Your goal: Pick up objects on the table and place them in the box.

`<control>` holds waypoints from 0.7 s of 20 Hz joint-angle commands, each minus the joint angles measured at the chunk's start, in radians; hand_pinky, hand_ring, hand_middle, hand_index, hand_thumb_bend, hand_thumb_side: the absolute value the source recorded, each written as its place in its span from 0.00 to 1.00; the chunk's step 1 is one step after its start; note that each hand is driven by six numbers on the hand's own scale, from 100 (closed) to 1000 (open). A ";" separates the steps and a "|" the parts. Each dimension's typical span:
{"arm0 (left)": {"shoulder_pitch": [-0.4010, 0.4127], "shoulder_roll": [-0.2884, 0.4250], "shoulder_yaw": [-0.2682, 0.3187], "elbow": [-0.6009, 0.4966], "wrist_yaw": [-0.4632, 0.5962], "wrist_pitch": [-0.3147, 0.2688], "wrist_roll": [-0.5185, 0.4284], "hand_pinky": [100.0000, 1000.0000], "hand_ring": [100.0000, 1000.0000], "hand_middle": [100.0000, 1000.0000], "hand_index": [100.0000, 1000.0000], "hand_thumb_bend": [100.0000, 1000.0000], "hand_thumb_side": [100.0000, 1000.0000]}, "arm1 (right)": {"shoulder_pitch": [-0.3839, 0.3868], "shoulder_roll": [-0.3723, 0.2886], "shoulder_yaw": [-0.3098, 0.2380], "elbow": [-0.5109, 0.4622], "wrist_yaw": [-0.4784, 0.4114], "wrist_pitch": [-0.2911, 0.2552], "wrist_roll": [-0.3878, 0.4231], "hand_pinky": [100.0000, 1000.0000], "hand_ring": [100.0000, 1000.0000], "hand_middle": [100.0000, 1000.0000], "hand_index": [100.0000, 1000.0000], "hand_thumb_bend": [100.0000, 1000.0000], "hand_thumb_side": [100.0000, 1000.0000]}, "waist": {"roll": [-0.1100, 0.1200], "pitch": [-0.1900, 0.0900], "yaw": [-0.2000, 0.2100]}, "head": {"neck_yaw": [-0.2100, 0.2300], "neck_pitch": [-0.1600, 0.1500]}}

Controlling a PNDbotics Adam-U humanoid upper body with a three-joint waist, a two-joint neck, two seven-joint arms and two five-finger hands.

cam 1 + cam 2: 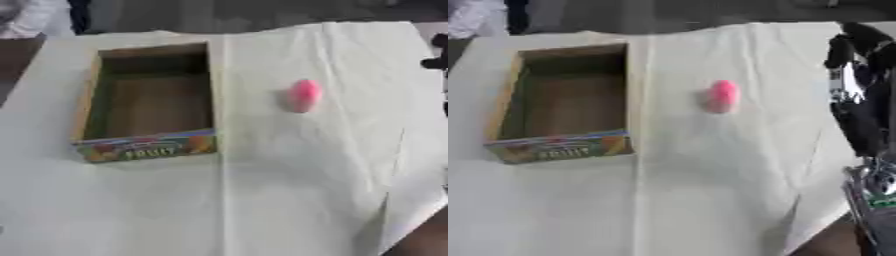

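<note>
Approach step: pink egg (304, 95) right of frame centre, box (87, 95) empty at left
Right robot hand (855, 55) at right edge, finger state unclear; next, reach to the egg

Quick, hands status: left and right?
Left hand: not in view.
Right hand: at the right edge, holding nothing; fingers cannot be told.

Table (289, 200): draped in white cloth, matt, creased and folded.
Box (87, 100): brown cardboard, dull inside; front wall printed in bright colours.
Pink thing (304, 95): smooth, a faint sheen.
Right hand (859, 75): black, with silvery metal glinting.
</note>
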 commanded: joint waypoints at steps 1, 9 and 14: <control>-0.009 0.010 0.003 -0.019 0.005 0.001 0.000 0.71 0.52 0.56 0.80 0.00 0.56 | -0.013 -0.016 -0.007 -0.019 0.005 0.004 0.003 0.61 0.78 0.59 0.77 0.20 0.64 | -0.001 -0.021 0.002 | 0.004 0.008; -0.007 0.013 -0.001 -0.019 0.007 0.002 -0.003 0.71 0.52 0.56 0.80 0.00 0.56 | -0.101 -0.145 -0.002 -0.019 0.058 0.066 0.009 0.63 0.81 0.62 0.79 0.30 0.68 | -0.004 -0.026 0.010 | -0.001 -0.002; -0.006 0.015 -0.005 -0.019 0.009 0.002 -0.007 0.71 0.52 0.56 0.80 0.00 0.56 | -0.188 -0.263 0.026 -0.019 0.151 0.187 0.098 0.65 0.81 0.65 0.81 0.39 0.66 | -0.005 -0.029 0.019 | -0.010 0.003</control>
